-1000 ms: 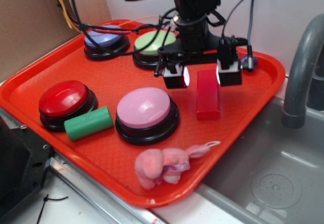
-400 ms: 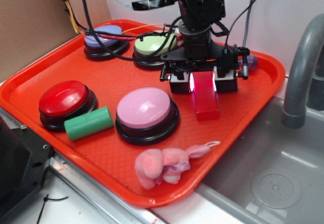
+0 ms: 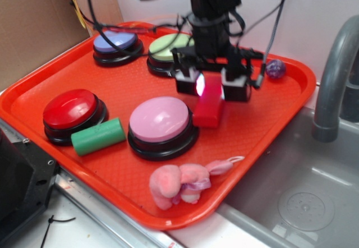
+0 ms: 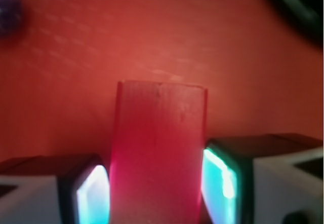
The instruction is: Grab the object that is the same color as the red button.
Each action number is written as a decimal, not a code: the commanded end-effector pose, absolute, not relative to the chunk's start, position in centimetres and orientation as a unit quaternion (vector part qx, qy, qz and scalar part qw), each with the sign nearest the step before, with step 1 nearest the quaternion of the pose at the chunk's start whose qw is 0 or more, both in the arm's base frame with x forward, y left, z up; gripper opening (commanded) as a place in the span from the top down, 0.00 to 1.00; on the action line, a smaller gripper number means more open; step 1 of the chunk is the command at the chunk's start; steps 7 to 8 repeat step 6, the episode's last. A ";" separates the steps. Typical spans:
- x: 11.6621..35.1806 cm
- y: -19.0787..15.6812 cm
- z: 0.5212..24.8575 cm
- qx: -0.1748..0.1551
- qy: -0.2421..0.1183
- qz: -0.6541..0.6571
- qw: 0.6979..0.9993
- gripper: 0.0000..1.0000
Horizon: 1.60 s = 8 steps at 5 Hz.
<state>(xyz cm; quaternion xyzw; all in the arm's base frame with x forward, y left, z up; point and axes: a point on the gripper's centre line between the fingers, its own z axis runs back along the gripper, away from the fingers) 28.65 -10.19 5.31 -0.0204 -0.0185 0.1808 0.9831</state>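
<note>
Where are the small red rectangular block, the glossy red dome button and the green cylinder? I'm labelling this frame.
Small red rectangular block (image 3: 208, 111): exterior view, on its front end below the fingers.
Glossy red dome button (image 3: 69, 108): exterior view, centre of the dome.
Green cylinder (image 3: 96, 137): exterior view, middle of its side.

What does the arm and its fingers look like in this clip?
The arm is black, with black cables looping off it across the tray. The gripper has a black crossbar carrying two blocky fingers, white on the outer sides with black-framed pads; the pads glow pink in the exterior view and cyan-white in the wrist view.
</note>
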 end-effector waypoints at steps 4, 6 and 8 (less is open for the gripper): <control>22.2 0.7 21.0 -0.006 -0.066 0.041 0.997 1.00; 22.5 2.7 20.1 -0.009 -0.051 0.048 0.997 1.00; 22.5 2.7 20.1 -0.009 -0.051 0.048 0.997 1.00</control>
